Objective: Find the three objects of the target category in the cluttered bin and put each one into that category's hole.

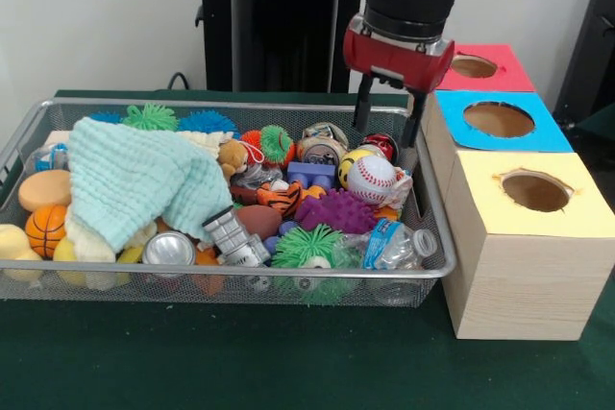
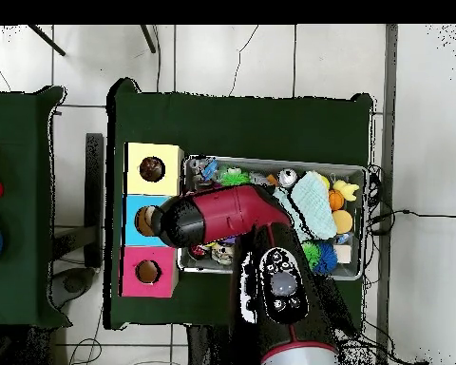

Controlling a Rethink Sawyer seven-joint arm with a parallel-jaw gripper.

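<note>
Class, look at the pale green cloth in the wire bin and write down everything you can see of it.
The cloth is pale mint green, soft, with a crinkled, waffle-like weave. It lies crumpled and loosely spread over the toys in the left half of the bin in the front view, hiding whatever is beneath. A basketball and a silver can sit at its lower edge, spiky green and blue balls behind it. The pincer hangs apart from it, at the bin's other end.

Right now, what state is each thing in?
Gripper: open, empty, above the bin's end by the boxes.
Wire bin: full of clutter.
Cloth: spread over toys.
Baseball: on top of the pile.
Yellow box, blue box, red box: holes unblocked.
</note>
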